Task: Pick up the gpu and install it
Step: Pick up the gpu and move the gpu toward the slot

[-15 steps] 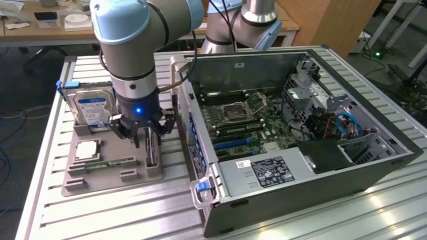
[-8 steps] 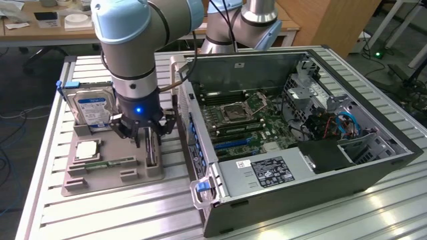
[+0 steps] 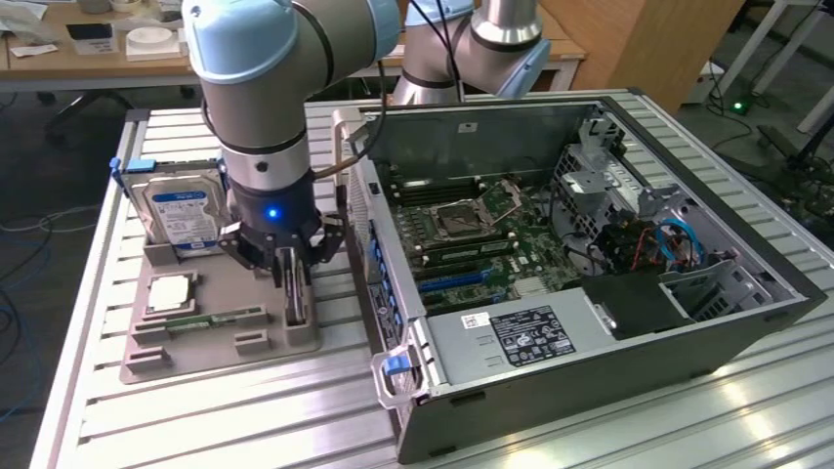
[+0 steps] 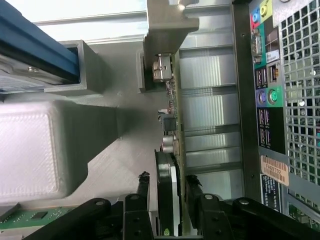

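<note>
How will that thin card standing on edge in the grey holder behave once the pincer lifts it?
The card looks like a rigid board, so probably stiff, not floppy. It is slim and stands on edge in the holder, so likely to tip if nudged sideways. Small parts along its edge look fragile.

Bright, even overhead light throws pale glare across the metal slats of the counter [image 3: 769, 391], leaving soft shadows inside the open computer case [image 3: 626, 376].
</note>
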Controlling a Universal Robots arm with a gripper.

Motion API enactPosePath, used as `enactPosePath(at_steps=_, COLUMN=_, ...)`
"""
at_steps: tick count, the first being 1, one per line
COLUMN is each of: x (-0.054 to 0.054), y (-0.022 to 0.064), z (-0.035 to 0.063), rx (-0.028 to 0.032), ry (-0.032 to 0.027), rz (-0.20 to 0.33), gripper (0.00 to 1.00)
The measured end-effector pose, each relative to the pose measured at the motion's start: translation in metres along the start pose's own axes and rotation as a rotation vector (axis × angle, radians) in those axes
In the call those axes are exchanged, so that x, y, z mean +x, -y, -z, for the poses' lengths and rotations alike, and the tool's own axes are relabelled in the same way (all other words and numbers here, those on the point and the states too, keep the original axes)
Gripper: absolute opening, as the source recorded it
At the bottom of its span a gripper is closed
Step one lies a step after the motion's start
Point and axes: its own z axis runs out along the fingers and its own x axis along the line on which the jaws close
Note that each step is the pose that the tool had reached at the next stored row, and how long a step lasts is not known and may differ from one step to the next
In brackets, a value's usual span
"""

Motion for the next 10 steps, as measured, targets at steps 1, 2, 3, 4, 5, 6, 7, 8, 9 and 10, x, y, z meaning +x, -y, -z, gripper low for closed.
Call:
enactPosePath(at_steps=1, x=0.0002, y=-0.0018, z=0.0000, rx=0.0026, ry=0.0003, rz=-0.001, gripper=0.42)
enactPosePath(at_steps=2, x=0.0004, y=-0.0025, z=-0.0001, rx=0.0040, ry=0.0006, rz=-0.001, gripper=0.42)
enactPosePath(at_steps=3, x=0.0004, y=-0.0030, z=-0.0001, rx=0.0052, ry=0.0007, rz=-0.001, gripper=0.42)
enactPosePath(at_steps=4, x=0.0005, y=-0.0040, z=-0.0001, rx=0.0063, ry=0.0009, rz=-0.001, gripper=0.42)
enactPosePath(at_steps=5, x=0.0005, y=-0.0042, z=-0.0001, rx=0.0066, ry=0.0009, rz=-0.001, gripper=0.42)
enactPosePath(at_steps=6, x=0.0006, y=-0.0047, z=0.0000, rx=0.0074, ry=0.0008, rz=-0.001, gripper=0.42)
enactPosePath(at_steps=7, x=0.0008, y=-0.0066, z=-0.0001, rx=0.0080, ry=0.0011, rz=-0.001, gripper=0.42)
enactPosePath(at_steps=8, x=0.0010, y=-0.0076, z=-0.0001, rx=0.0088, ry=0.0011, rz=-0.001, gripper=0.42)
enactPosePath(at_steps=9, x=0.0010, y=-0.0078, z=-0.0001, rx=0.0092, ry=0.0012, rz=-0.001, gripper=0.42)
enactPosePath(at_steps=10, x=0.0011, y=-0.0082, z=0.0000, rx=0.0100, ry=0.0012, rz=-0.001, gripper=0.42)
